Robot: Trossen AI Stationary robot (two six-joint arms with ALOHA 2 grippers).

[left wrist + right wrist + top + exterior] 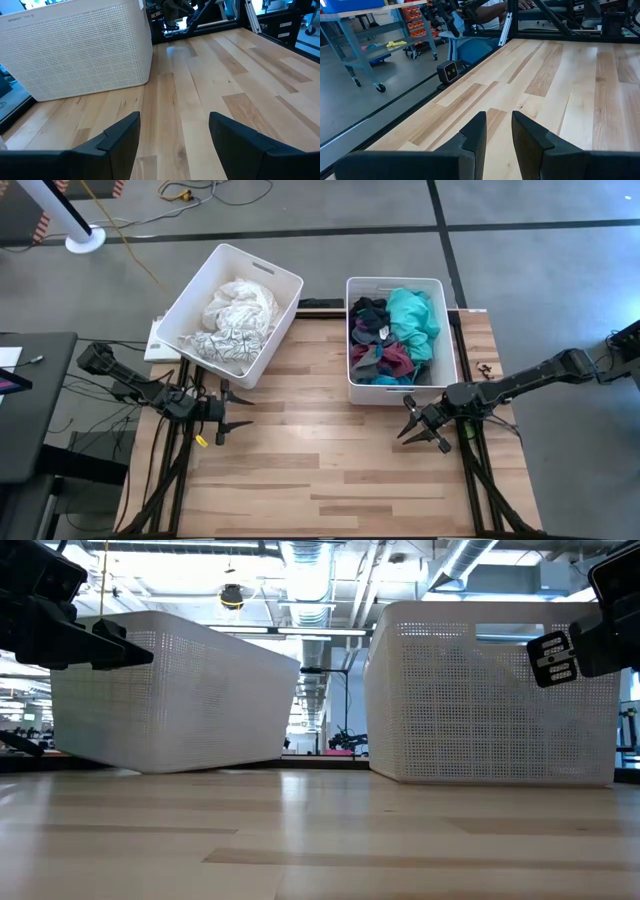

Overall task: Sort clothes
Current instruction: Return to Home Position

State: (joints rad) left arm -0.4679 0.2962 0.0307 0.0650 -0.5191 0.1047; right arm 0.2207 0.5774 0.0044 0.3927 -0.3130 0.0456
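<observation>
White, cream and patterned clothes [232, 320] lie piled in the left white bin [285, 285]. Teal, black, navy and maroon clothes [395, 335] fill the right white bin [352, 385]. My left gripper [240, 408] is open and empty above the table's left edge, in front of the left bin; its fingers [122, 135] stand wide apart. My right gripper [420, 432] is mostly closed and empty near the table's right edge, just in front of the right bin; its fingers [476, 132] stand a little apart.
The left bin [180, 690] sits askew at the far left, partly over the table's edge; the right bin [490, 700] stands at the far right. Bare wood tabletop [320, 470] spreads between and in front of the grippers. A small camera [450, 71] sits at the table's edge.
</observation>
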